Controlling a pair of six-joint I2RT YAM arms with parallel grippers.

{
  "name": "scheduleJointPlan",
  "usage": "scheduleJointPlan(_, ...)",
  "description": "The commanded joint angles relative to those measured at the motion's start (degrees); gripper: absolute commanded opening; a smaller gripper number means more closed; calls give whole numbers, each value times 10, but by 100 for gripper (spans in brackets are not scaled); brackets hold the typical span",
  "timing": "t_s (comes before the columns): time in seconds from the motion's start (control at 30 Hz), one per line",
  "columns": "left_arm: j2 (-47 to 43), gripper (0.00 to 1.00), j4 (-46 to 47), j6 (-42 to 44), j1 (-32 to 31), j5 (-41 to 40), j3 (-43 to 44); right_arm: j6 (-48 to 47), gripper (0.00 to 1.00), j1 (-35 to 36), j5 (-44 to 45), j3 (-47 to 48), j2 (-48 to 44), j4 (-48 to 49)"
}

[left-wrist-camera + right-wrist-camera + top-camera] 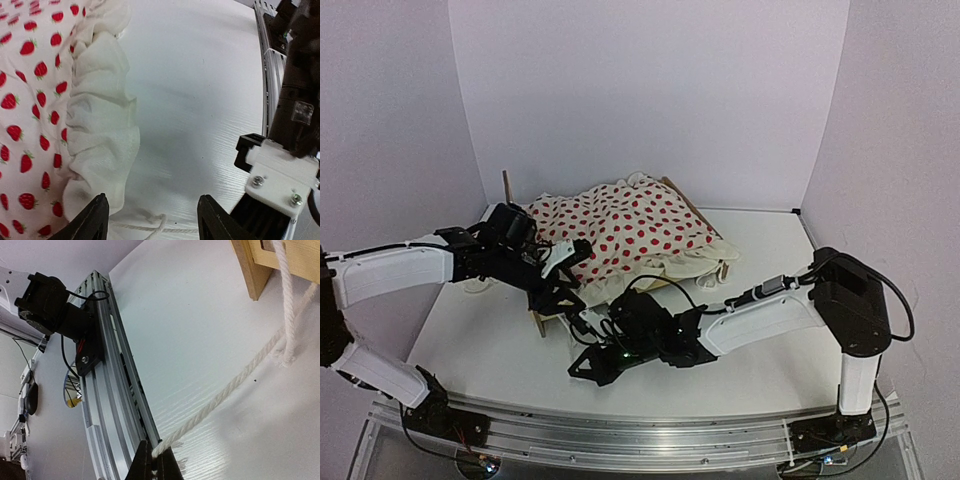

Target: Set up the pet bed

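The pet bed [684, 199] stands mid-table; only bits of its light wood frame show under a white red-dotted ruffled blanket [630, 230]. My left gripper [560, 290] hangs open at the bed's front left corner. In the left wrist view the left gripper [154, 220] is beside the blanket's ruffle [100, 125], with a thin white rope [150, 229] lying between the fingers. My right gripper [592, 365] is above the table in front of the bed. In the right wrist view the right gripper [159, 460] is shut on the frayed end of a white rope [225, 390] that runs to the bed's wooden corner [252, 270].
An aluminium rail [640, 430] runs along the near table edge, close behind the right gripper in the right wrist view [115, 390]. The left arm's base [50, 305] sits on it. The right arm's wrist [295, 100] is close to the left gripper. White walls enclose the table.
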Motion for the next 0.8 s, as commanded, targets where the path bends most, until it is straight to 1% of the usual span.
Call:
scheduleJointPlan(0.0, -86, 57, -49, 128, -4, 39, -34, 30, 0, -10, -31, 14, -15, 17)
scheduleJointPlan(0.07, -120, 52, -51, 165, -4, 10, -66, 35, 0, -14, -36, 17, -17, 17)
scheduleJointPlan(0.13, -164, 50, -43, 197, -4, -13, -102, 43, 0, -20, -37, 18, -20, 17)
scheduleJointPlan(0.2, -208, 50, -29, 218, -4, -17, -137, 54, 0, -28, -34, 19, -21, 17)
scheduleJointPlan(0.23, -229, 51, -20, 232, -4, -14, -154, 60, 0, -32, -30, 20, -20, 17)
scheduleJointPlan(0.3, -264, 55, 10, 248, -6, 1, -191, 60, 0, -36, -25, 23, -18, 17)
scheduleJointPlan(0.37, -277, 60, 57, 248, -12, 11, -230, 51, 0, -38, -32, 31, -12, 17)
scheduleJointPlan(0.43, -263, 62, 99, 243, -19, 5, -248, 47, 0, -41, -49, 42, -6, 17)
scheduleJointPlan(0.63, -175, 62, 159, 249, -22, -27, -253, 51, 0, -52, -82, 64, 9, 13)
scheduleJointPlan(0.67, -163, 60, 167, 234, -22, -33, -249, 52, 0, -54, -78, 68, 12, 10)
scheduleJointPlan(0.7, -154, 55, 173, 203, -22, -46, -240, 52, 0, -56, -72, 72, 16, 8)
scheduleJointPlan(0.77, -147, 48, 163, 122, -22, -98, -217, 52, 0, -61, -50, 81, 21, -3)
